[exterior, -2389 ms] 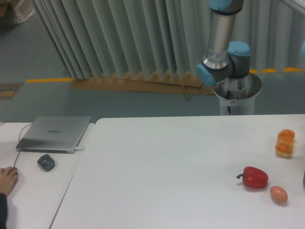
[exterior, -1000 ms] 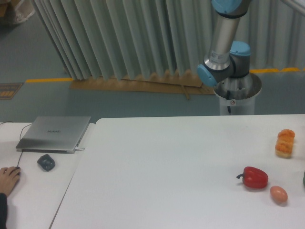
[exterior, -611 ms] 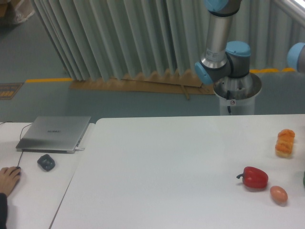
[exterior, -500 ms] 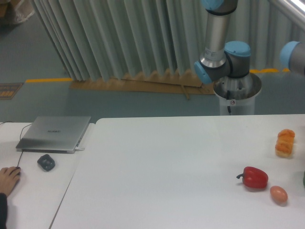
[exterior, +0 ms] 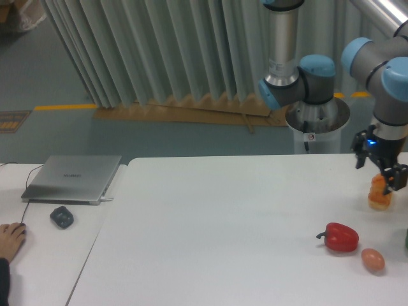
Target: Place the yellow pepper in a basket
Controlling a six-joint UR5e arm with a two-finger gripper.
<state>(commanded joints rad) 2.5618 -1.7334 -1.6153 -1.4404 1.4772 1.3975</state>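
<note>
- We're seeing the gripper hanging at approx 3 o'clock of the view, high above the table, in front of the orange lumpy item by the worktop's right edge.
- Its fingers are pointing down w/ a gap between them; looks released, nothing clamped, though the near finger is overlapping the orange item in view so we can't tell if it's touching.
- Yellow pepper: we aren't finding it anywhere in view. No basket showing either.
- Red pepper is lying at approx 4 o'clock, stem facing left; a small pinkish egg-shaped thing is sitting just beside it, lower right.
- A dark sliver is peeking in at the right edge; too cropped to ID.
- Closed laptop is resting at approx 9 o'clock on the side table, w/ a dark mouse near its front.
- A person's hand is lying at approx 8 o'clock, left edge.
</note>
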